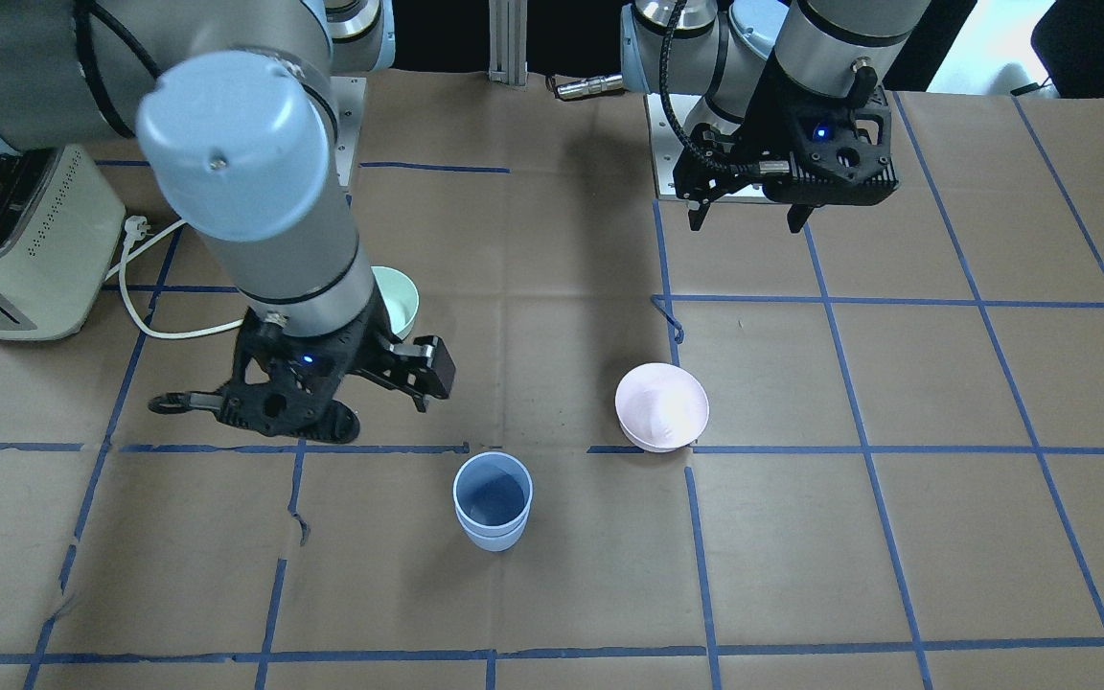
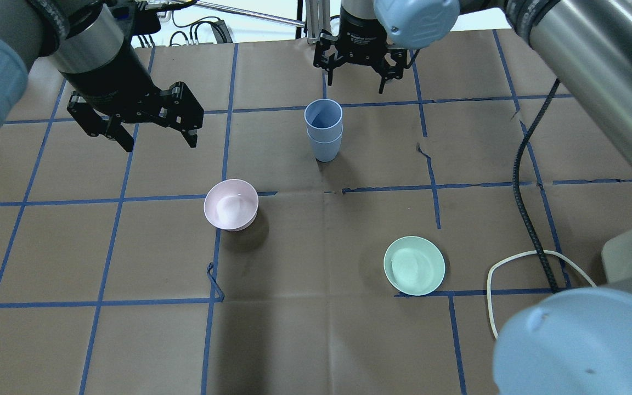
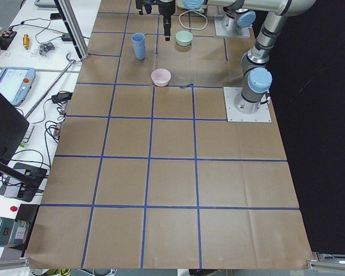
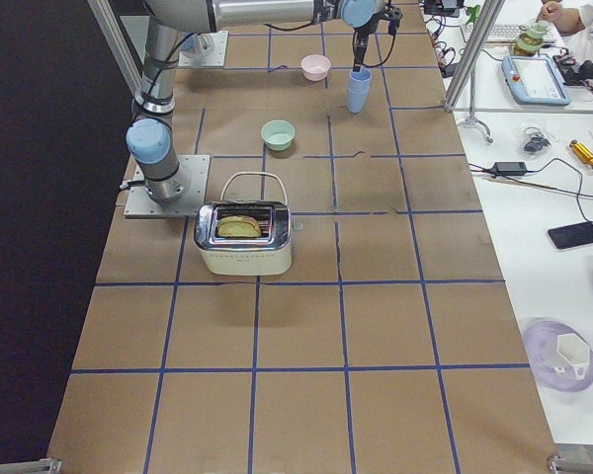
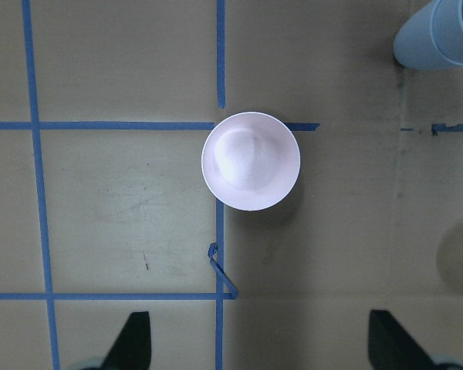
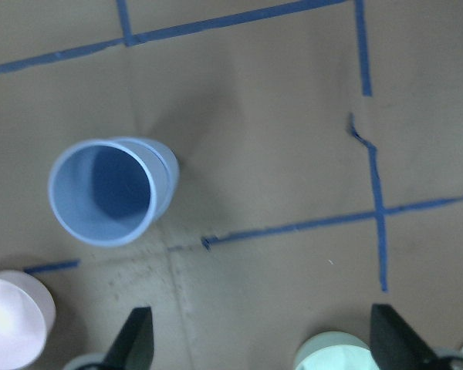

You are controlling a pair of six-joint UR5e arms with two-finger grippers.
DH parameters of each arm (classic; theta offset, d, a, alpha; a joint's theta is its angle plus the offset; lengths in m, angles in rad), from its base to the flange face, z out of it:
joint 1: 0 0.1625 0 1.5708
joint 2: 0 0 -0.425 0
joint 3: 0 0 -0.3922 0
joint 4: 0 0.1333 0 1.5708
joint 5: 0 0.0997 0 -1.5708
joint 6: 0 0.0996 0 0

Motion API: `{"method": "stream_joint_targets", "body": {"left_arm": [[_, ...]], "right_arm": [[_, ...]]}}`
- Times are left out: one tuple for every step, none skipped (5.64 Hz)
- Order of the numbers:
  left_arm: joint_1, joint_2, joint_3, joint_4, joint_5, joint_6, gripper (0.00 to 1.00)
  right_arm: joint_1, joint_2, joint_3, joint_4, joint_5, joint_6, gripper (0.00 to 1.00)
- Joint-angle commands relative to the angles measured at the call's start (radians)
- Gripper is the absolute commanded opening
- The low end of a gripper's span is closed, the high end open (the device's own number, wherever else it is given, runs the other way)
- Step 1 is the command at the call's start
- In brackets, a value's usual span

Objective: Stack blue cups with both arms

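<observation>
The two blue cups (image 2: 324,131) stand upright, one nested inside the other, on the brown paper at the far middle of the table. They also show in the front view (image 1: 493,500), the right wrist view (image 6: 108,193) and the top right corner of the left wrist view (image 5: 440,35). My left gripper (image 2: 157,137) is open and empty, hovering left of the stack, above the pink bowl (image 5: 251,160). My right gripper (image 2: 356,79) is open and empty, hovering just beyond and to the right of the stack, apart from it.
A pink bowl (image 2: 231,204) sits left of centre and a mint-green bowl (image 2: 414,265) right of centre. A cream toaster (image 1: 15,249) with a white cord (image 2: 519,263) stands at the robot's right. Blue tape lines grid the paper.
</observation>
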Motion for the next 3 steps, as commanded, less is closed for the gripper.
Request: {"method": "stream_joint_targets", "body": {"left_arm": [[0.000, 0.000, 0.001, 0.000, 0.000, 0.000, 0.99], [0.000, 0.000, 0.000, 0.000, 0.000, 0.000, 0.99], [0.000, 0.002, 0.000, 0.000, 0.002, 0.000, 0.99]], "right_arm": [[-0.117, -0.205, 0.200, 0.042, -0.036, -0.149, 1.00], [-0.134, -0.302, 0.306, 0.019, -0.034, -0.154, 1.00], [-0.142, -0.320, 0.337, -0.028, -0.036, -0.157, 1.00]]}}
